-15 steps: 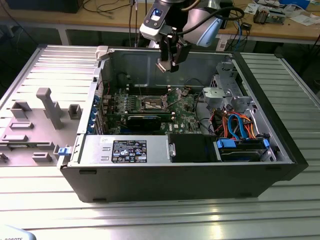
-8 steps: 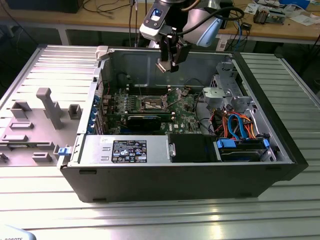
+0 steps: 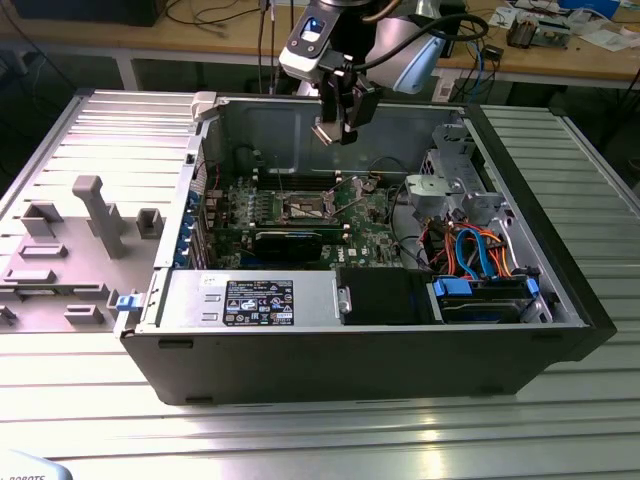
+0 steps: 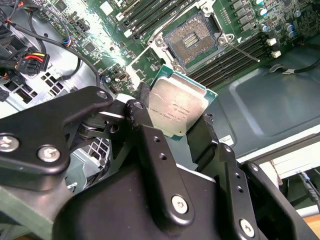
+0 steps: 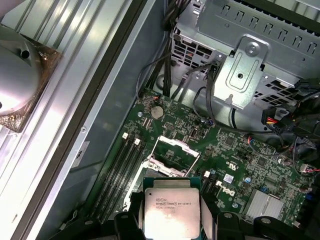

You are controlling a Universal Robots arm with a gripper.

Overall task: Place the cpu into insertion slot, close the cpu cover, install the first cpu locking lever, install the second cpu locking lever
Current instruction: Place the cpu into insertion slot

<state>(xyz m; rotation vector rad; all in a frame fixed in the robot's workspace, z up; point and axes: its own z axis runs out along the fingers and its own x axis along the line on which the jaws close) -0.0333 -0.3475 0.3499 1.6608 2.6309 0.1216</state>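
My gripper (image 3: 338,122) hangs above the open computer case, shut on the cpu (image 4: 176,106), a flat square chip with a dull silver top (image 5: 171,212). Black fingers (image 4: 150,135) press on two opposite edges of the chip. Below it on the green motherboard lies the insertion slot (image 4: 195,40), a square socket with its contact field bare (image 3: 305,208). The cpu cover (image 5: 176,144), a thin silver frame, stands tilted up at the socket's edge. The chip is well above the socket and touches nothing but the fingers.
A silver drive cage (image 3: 450,185) with orange and blue cables (image 3: 470,250) fills the case at the exterior view's right. A black expansion card (image 3: 290,240) and the power supply (image 3: 250,300) lie nearer the front. Memory slots (image 4: 240,55) flank the socket. Grey fixtures (image 3: 70,240) stand outside the case.
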